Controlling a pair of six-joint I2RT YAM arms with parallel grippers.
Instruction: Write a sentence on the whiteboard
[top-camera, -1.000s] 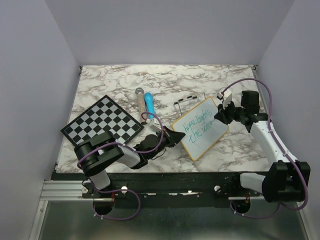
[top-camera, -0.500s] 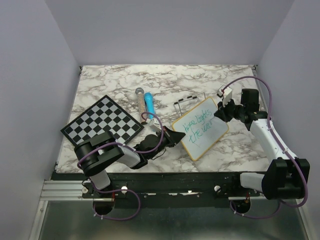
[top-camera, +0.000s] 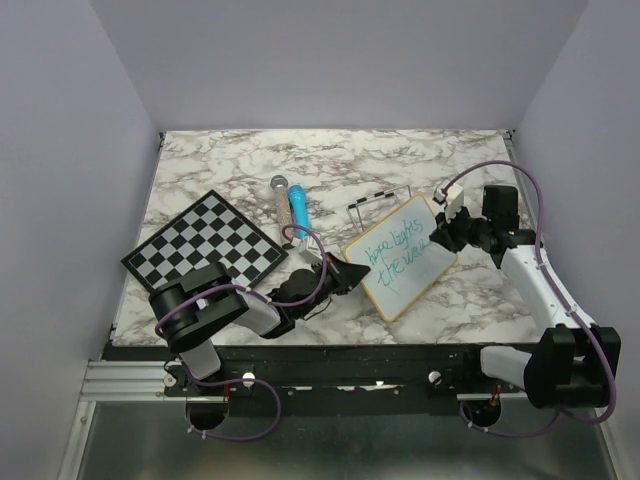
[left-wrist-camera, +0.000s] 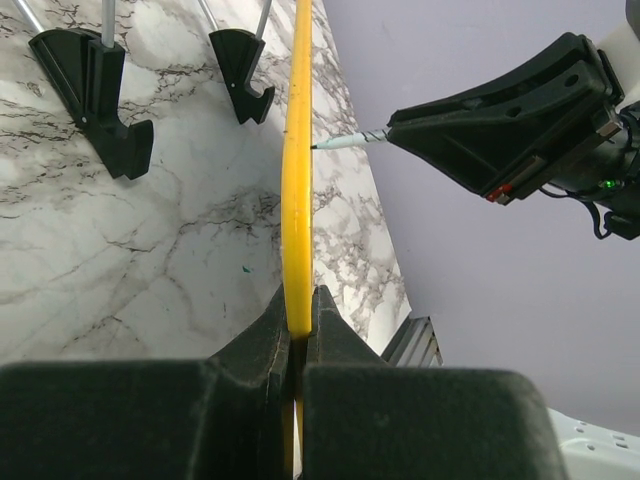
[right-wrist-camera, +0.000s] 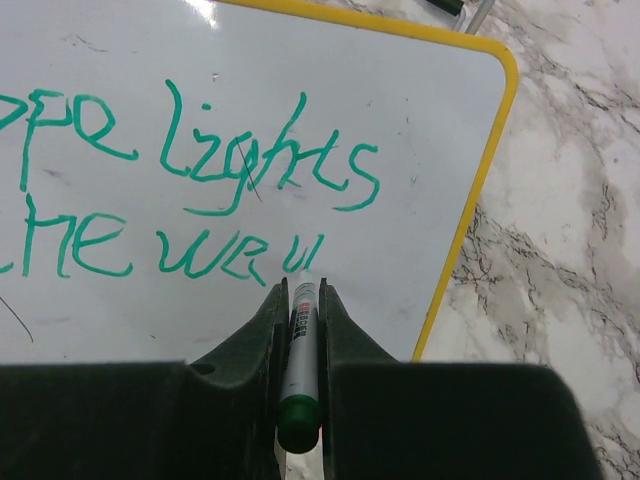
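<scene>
Whiteboard right of tabletop centre, left end effector clamped on its yellow frame edge, right end effector pinching green marker, tip at the sentence end.

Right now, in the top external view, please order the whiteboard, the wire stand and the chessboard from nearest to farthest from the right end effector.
From the right end effector:
1. whiteboard, just left of it, under the tip of its green marker.
2. wire stand, just beyond the whiteboard's far edge.
3. chessboard, far over on the left side.
</scene>
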